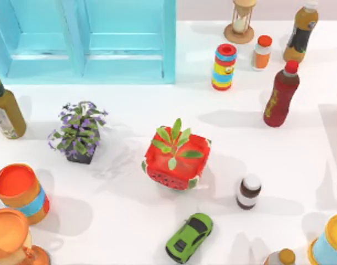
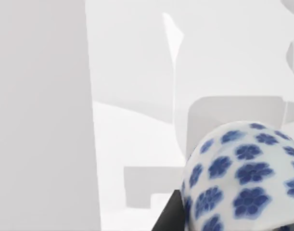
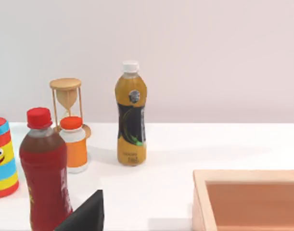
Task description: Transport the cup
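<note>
The white table point(image 1: 300, 165) lay crowded under the overhead camera, a turquoise cabinet point(image 1: 91, 41) at eleven o'clock and a pale wall beyond it. Around the centre stood a potted seedling in a watermelon-print pot point(image 1: 175, 160), with a purple-flowered plant point(image 1: 79, 132) at nine o'clock of it, a green toy car point(image 1: 189, 237) at six, and a small brown bottle point(image 1: 249, 191) at four. Toward one o'clock were an hourglass point(image 1: 240, 22), a striped can point(image 1: 224, 67), an orange-capped jar point(image 1: 261, 52), a red drink bottle point(image 1: 281, 94) and an amber bottle point(image 1: 300, 34).

The cup point(image 2: 243, 178), white with blue flowers, sat very close in front of the left wrist camera, a dark finger point(image 2: 168, 214) touching its side, probably because the left gripper was carrying it. Whether the fingers were clenched on it could not be told. White panels stood behind the cup.

The right wrist camera looked across the bottles toward the wall, a dark fingertip point(image 3: 86, 214) low in frame and a wooden tray point(image 3: 248, 197) nearby; that arm seemed idle, its grasp also impossible to tell.
</note>
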`<action>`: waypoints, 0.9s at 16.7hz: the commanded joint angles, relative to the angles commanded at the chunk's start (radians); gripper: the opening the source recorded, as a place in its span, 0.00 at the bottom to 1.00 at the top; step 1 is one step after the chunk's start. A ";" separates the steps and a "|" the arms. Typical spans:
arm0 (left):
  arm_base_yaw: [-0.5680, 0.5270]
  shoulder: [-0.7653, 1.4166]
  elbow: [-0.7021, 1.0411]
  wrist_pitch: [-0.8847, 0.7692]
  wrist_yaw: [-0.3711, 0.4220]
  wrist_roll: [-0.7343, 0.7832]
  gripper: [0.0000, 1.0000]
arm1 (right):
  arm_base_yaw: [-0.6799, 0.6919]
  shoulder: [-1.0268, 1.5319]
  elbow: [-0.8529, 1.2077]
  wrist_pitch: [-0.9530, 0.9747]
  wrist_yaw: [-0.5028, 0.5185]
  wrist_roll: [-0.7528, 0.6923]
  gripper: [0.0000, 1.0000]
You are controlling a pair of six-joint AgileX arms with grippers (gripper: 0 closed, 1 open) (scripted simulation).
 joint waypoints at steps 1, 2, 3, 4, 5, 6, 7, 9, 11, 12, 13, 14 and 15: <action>0.000 0.000 0.000 0.000 0.000 0.000 0.00 | 0.000 0.000 0.000 0.000 0.000 0.000 1.00; 0.000 0.000 0.000 0.000 0.000 0.000 0.00 | 0.000 0.000 0.000 0.000 0.000 0.000 1.00; 0.000 0.000 0.000 0.000 0.000 0.000 0.08 | 0.000 0.000 0.000 0.000 0.000 0.000 1.00; 0.000 0.000 0.000 0.000 0.000 0.000 0.15 | 0.000 0.000 0.000 0.000 0.000 0.000 1.00; 0.000 0.000 0.000 0.000 0.000 0.000 0.23 | 0.000 0.000 0.000 0.000 0.000 0.000 1.00; 0.000 0.000 0.000 0.000 0.000 0.000 0.30 | 0.000 0.000 0.000 0.000 0.000 0.000 1.00; 0.000 0.000 0.000 0.000 0.000 0.000 0.38 | 0.000 0.000 0.000 0.000 0.000 0.000 1.00; 0.000 0.000 0.000 0.000 0.000 0.000 0.53 | 0.000 0.000 0.000 0.000 0.000 0.000 1.00; 0.000 0.000 0.000 0.000 0.000 0.000 0.68 | 0.000 0.000 0.000 0.000 0.000 0.000 1.00; 0.000 0.000 0.000 0.000 0.000 0.000 0.75 | 0.000 0.000 0.000 0.000 0.000 0.000 1.00; 0.000 0.000 0.000 0.000 0.000 0.000 0.83 | 0.000 0.000 0.000 0.000 0.000 0.000 1.00; 0.000 0.000 0.000 0.000 0.000 0.000 0.90 | 0.000 0.000 0.000 0.000 0.000 0.000 1.00; 0.000 0.000 0.000 0.000 0.000 0.000 0.98 | 0.000 0.000 0.000 0.000 0.000 0.000 1.00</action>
